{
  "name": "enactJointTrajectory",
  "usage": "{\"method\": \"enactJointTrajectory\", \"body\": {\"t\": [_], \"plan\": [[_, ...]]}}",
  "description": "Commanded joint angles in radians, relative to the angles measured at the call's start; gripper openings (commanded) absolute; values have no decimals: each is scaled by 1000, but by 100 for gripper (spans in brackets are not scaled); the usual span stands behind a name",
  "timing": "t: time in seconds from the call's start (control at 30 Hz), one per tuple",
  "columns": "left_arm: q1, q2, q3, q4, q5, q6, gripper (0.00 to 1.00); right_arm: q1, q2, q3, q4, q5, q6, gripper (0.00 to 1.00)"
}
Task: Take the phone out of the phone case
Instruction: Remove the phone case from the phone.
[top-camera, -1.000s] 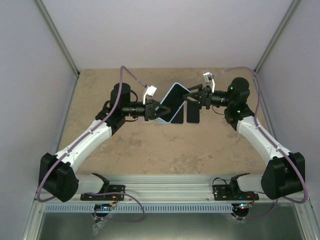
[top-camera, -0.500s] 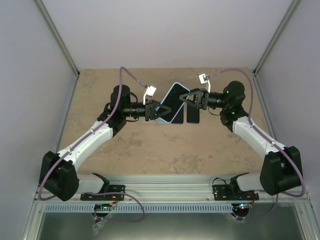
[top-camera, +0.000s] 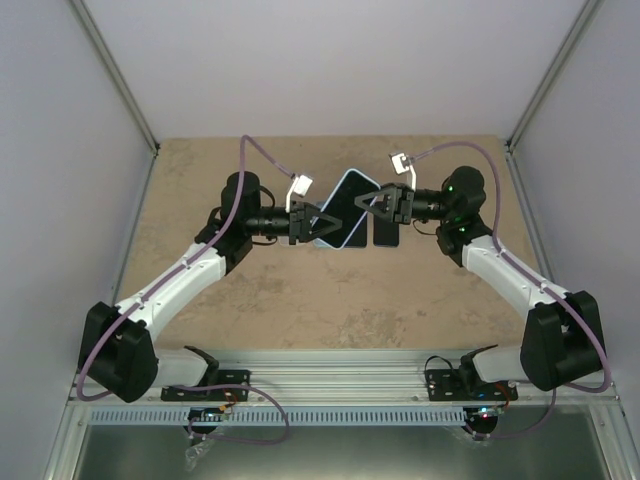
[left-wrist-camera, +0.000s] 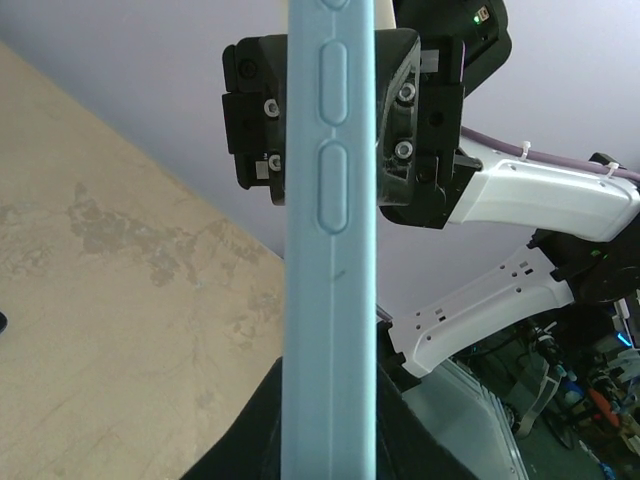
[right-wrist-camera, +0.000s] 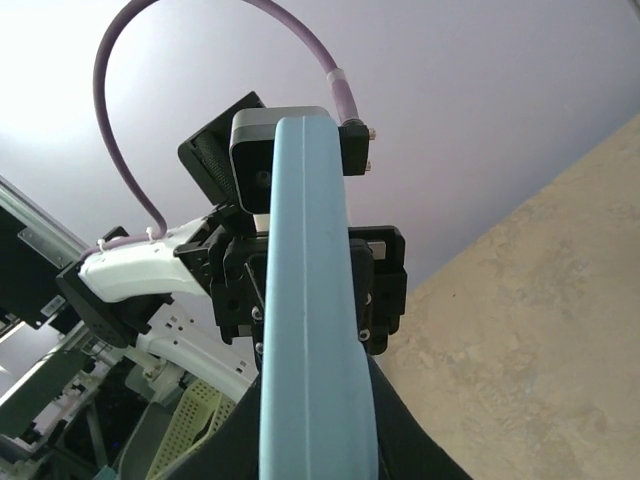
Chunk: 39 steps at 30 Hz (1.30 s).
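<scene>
The phone (top-camera: 340, 208), dark screen up, sits in its light-blue phone case (top-camera: 351, 172) and hangs tilted above the table, held between both arms. My left gripper (top-camera: 316, 228) is shut on the case's lower left edge. My right gripper (top-camera: 370, 212) is shut on the opposite, right edge. In the left wrist view the case's side (left-wrist-camera: 330, 250), with its button bumps, runs straight up between my dark fingers (left-wrist-camera: 250, 430). The right wrist view shows the case's smooth edge (right-wrist-camera: 315, 330) clamped the same way, with the left arm's black gripper block (right-wrist-camera: 385, 290) behind it.
A dark rounded rectangle (top-camera: 386, 234) lies on the beige tabletop (top-camera: 300, 300) under the right gripper; I cannot tell whether it is a shadow or an object. Pale walls enclose the table on three sides. A metal rail (top-camera: 330, 385) runs along the near edge.
My right gripper has moved left onto the case's right edge and gone from open to shut on it. The left gripper and the cased phone have stayed put.
</scene>
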Motion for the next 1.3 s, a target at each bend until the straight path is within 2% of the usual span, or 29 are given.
{"method": "enactJointTrajectory", "body": {"t": [0.0, 0.03, 0.2, 0.3, 0.37, 0.47, 0.6, 0.77, 1.07, 1.27], "plan": [[-1, -21, 1, 30, -13, 27, 0, 13, 1, -1, 21, 11, 6, 1], [-1, -21, 7, 3, -22, 41, 0, 13, 1, -1, 19, 10, 6, 1], [7, -32, 72, -219, -46, 201, 43, -1, -23, -8, -11, 4, -20, 0], [34, -50, 92, -317, -52, 267, 63, -21, -44, -26, -16, -1, -22, 1], [52, -65, 95, -362, -51, 307, 72, -37, -54, -34, -16, -5, -16, 0], [67, -78, 112, -450, -49, 389, 80, -49, -62, -40, -14, -12, -9, 1], [77, -83, 133, -586, -2, 505, 80, -54, -68, -44, -5, -30, -9, 1], [78, -86, 133, -661, 43, 594, 74, -57, -76, -40, 11, -77, -26, 1], [95, -141, 65, -602, 44, 580, 52, -61, -92, -41, 22, -118, -24, 1], [102, -149, 43, -553, 38, 535, 45, -61, -95, -38, 26, -130, -19, 1]]}}
